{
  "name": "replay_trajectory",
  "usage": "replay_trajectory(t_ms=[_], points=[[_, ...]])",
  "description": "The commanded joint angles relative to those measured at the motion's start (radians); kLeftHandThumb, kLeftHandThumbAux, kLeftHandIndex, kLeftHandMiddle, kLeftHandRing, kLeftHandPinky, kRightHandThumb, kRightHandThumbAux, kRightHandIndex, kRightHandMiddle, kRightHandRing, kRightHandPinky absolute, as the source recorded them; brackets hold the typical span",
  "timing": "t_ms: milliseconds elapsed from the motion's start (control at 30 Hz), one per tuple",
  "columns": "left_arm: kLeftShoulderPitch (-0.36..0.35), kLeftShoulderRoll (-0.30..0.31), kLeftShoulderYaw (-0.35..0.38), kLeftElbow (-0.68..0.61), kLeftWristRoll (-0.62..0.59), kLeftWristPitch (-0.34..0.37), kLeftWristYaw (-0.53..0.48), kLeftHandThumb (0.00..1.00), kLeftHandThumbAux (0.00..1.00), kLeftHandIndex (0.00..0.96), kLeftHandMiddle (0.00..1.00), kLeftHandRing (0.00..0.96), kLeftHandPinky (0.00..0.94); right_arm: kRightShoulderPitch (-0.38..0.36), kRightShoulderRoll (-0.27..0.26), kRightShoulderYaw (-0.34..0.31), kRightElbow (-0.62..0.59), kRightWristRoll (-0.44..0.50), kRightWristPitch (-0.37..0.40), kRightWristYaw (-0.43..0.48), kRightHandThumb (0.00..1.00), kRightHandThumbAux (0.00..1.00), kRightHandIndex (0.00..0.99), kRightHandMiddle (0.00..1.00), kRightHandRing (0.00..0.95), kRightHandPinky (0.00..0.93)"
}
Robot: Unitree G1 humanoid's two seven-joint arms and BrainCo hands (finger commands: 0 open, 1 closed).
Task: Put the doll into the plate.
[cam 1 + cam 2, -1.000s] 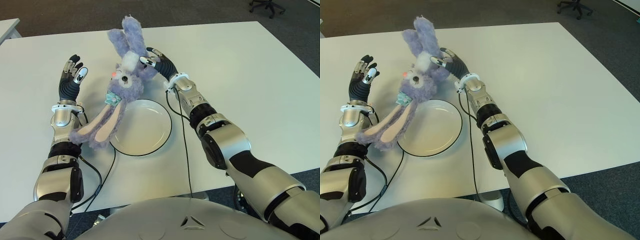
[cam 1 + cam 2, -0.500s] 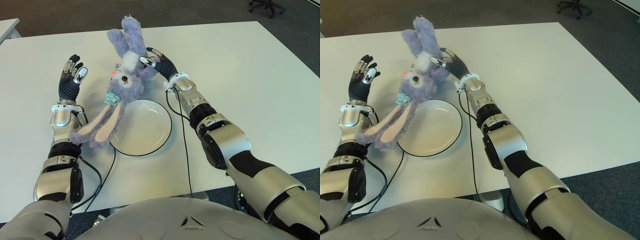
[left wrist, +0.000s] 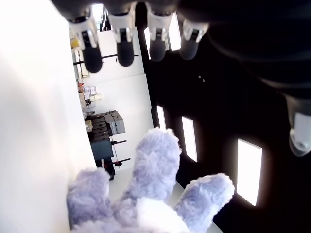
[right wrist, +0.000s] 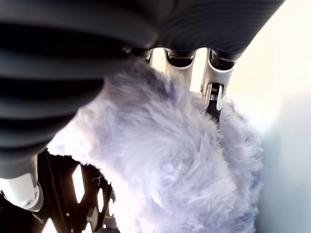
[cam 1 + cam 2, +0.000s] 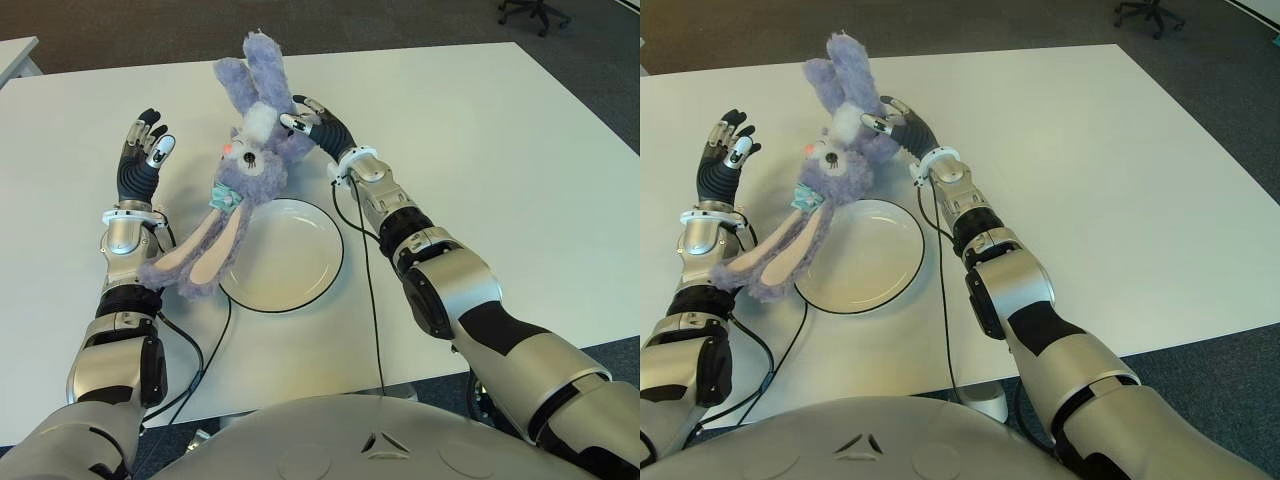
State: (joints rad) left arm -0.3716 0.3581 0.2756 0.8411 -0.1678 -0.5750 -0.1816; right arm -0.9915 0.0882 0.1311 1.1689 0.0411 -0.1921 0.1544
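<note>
A fluffy lavender plush rabbit doll (image 5: 243, 165) with long pink-lined ears lies on the table in the upper middle of the left eye view. The robot's right hand (image 5: 312, 120) has its dark fingers still open around the doll's body; its own wrist view shows fur between the fingers. The doll lies on the table, its legs pointing toward the top of the frame and its long ears trailing down and left on the white tabletop (image 5: 480, 140).

The round white ceramic plate with a dark rim (image 5: 283, 255) lies in the centre of the frame, just below the doll's head. The doll is not in it; only part of the head and ears overlaps its left edge.

The left hand (image 5: 140, 157) is raised at the left of the frame, fingers spread, holding nothing, beside the doll's ears.

To do this step well, I would judge that the right hand should carry the doll lower in the frame until the body sits over the plate's middle, then lower it before letting go, so the long ears do not drag it off the rim.

Count: one doll, one plate, two hands, one table.
</note>
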Motion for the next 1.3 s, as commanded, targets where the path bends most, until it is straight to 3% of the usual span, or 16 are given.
replay_trajectory(t_ms=[33,200,233,333,400,533,667,867,900,967,1033,1233,1300], points=[[0.103,-0.068,-0.015,0.057,0.003,0.019,-0.015,0.0,0.426,0.0,0.07,0.095,0.151,0.1,0.152,-0.004,0.016,-0.001,0.044,0.007,0.234,0.556,0.0,0.053,0.11,0.219],[0.106,-0.067,-0.015,0.054,0.003,0.018,-0.013,0.0,0.425,0.0,0.071,0.099,0.164,0.103,0.156,-0.018,0.014,0.009,0.065,-0.016,0.269,0.591,0.031,0.079,0.159,0.299],[0.107,-0.066,-0.015,0.052,0.003,0.018,-0.013,0.0,0.426,0.0,0.07,0.099,0.165,0.103,0.157,-0.021,0.012,0.011,0.071,-0.023,0.288,0.611,0.084,0.133,0.281,0.393],[0.108,-0.065,-0.015,0.051,0.003,0.019,-0.014,0.0,0.428,0.0,0.067,0.096,0.154,0.104,0.159,-0.03,0.009,0.015,0.089,-0.043,0.306,0.626,0.147,0.242,0.397,0.502],[0.109,-0.065,-0.015,0.051,0.003,0.02,-0.014,0.0,0.428,0.0,0.067,0.095,0.151,0.103,0.16,-0.033,0.008,0.013,0.099,-0.055,0.31,0.627,0.155,0.26,0.413,0.517],[0.109,-0.063,-0.015,0.049,0.004,0.023,-0.015,0.0,0.43,0.0,0.067,0.095,0.155,0.102,0.16,-0.034,0.004,0.007,0.117,-0.075,0.311,0.648,0.224,0.419,0.522,0.598],[0.109,-0.062,-0.015,0.048,0.004,0.025,-0.014,0.0,0.423,0.0,0.065,0.091,0.135,0.099,0.159,-0.031,0.001,0.002,0.14,-0.091,0.29,0.643,0.259,0.501,0.576,0.64],[0.111,-0.065,-0.015,0.043,0.005,0.026,-0.01,0.0,0.415,0.0,0.064,0.08,0.108,0.083,0.164,-0.05,0.004,0.018,0.22,-0.126,0.288,0.636,0.362,0.643,0.702,0.773],[0.112,-0.064,-0.015,0.042,0.005,0.025,-0.01,0.0,0.415,0.0,0.064,0.079,0.108,0.081,0.165,-0.053,0.004,0.02,0.23,-0.134,0.29,0.635,0.368,0.65,0.709,0.781],[0.113,-0.063,-0.016,0.04,0.006,0.025,-0.011,0.0,0.42,0.0,0.061,0.074,0.104,0.08,0.167,-0.057,0.001,0.023,0.242,-0.144,0.292,0.637,0.505,0.699,0.746,0.81],[0.114,-0.06,-0.016,0.039,0.007,0.025,-0.013,0.0,0.423,0.0,0.06,0.072,0.105,0.078,0.169,-0.061,-0.001,0.025,0.254,-0.153,0.295,0.642,0.559,0.735,0.771,0.825],[0.115,-0.054,-0.017,0.041,0.009,0.026,-0.017,0.0,0.428,0.0,0.061,0.071,0.108,0.071,0.17,-0.075,-0.006,0.038,0.289,-0.167,0.341,0.676,0.615,0.789,0.812,0.849],[0.116,-0.053,-0.017,0.04,0.009,0.027,-0.017,0.0,0.424,0.0,0.058,0.072,0.118,0.068,0.171,-0.082,-0.008,0.045,0.3,-0.169,0.418,0.717,0.614,0.806,0.824,0.852]])
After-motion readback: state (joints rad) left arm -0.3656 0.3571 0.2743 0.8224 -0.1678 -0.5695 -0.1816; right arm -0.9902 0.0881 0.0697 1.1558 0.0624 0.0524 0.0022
